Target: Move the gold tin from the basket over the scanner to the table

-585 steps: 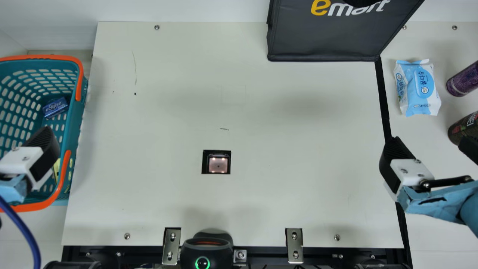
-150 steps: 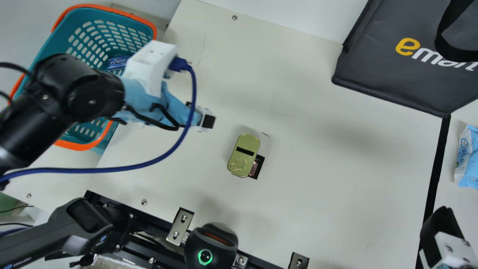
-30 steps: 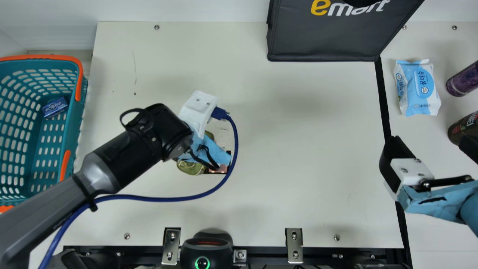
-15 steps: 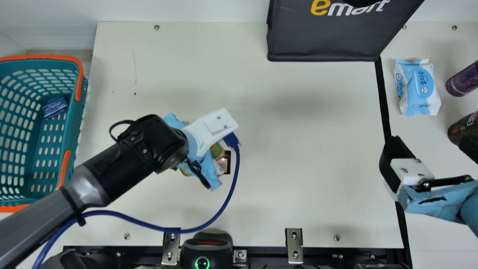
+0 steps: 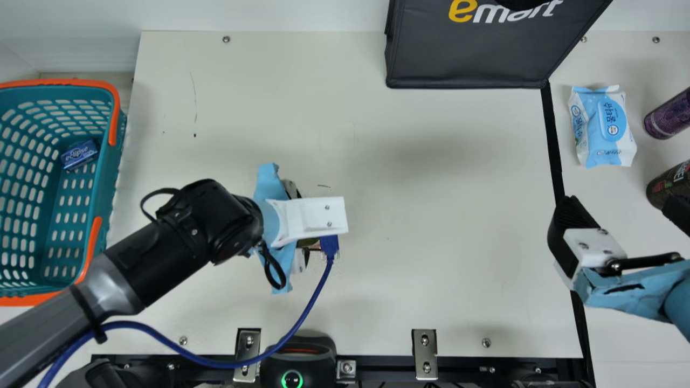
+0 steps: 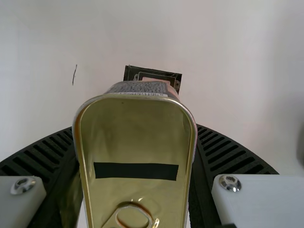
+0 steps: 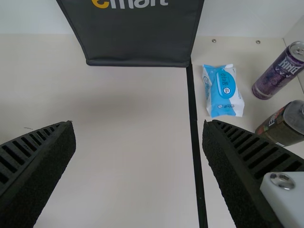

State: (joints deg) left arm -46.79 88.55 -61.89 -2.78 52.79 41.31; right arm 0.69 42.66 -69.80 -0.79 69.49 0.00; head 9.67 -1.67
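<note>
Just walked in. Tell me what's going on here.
The robot's left gripper grips the gold tin by the scanner. The tin is out of the basket, where a small blue pack lies. I can't tell whether the tin touches the table. The right gripper is open and holds nothing.

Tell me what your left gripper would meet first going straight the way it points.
The left gripper seems to point down, with the gold tin between its fingers. Beyond the tin, it would most likely meet the table, perhaps at the scanner; the depth is unclear.
</note>
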